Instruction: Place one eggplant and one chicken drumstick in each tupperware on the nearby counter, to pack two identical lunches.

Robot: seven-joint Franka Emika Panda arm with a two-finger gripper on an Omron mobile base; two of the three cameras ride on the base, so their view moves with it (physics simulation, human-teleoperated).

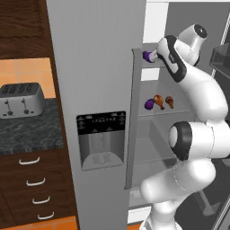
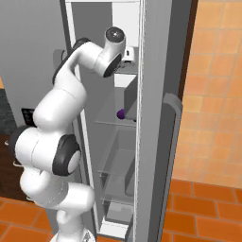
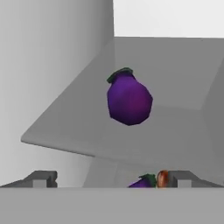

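Two eggplants and two drumsticks sit in the open fridge (image 1: 155,134) seen from my left base camera. One eggplant (image 1: 147,55) lies on the upper shelf (image 1: 150,66), near its front edge, just beside the tip of my arm; my gripper itself is hidden behind the wrist there. A second eggplant (image 1: 149,104) rests on the middle shelf (image 1: 161,112) toward its left front edge, with two chicken drumsticks (image 1: 159,100) (image 1: 169,101) just to its right — all close together. Left of the fridge, the counter (image 1: 31,130) carries a silver toaster (image 1: 21,99) toward its back edge.

Right base view: my arm reaches into the fridge at upper-shelf height. The middle-shelf eggplant (image 2: 121,114) shows by that shelf's front edge.

Hand view: my gripper (image 3: 111,179) has its fingers spread wide, nothing between them. The upper eggplant (image 3: 128,98) sits ahead on the grey shelf, apart from both fingertips, green cap tilted up and left. Below the shelf's front edge — the lower eggplant (image 3: 142,182) and one drumstick (image 3: 162,178) peek out.
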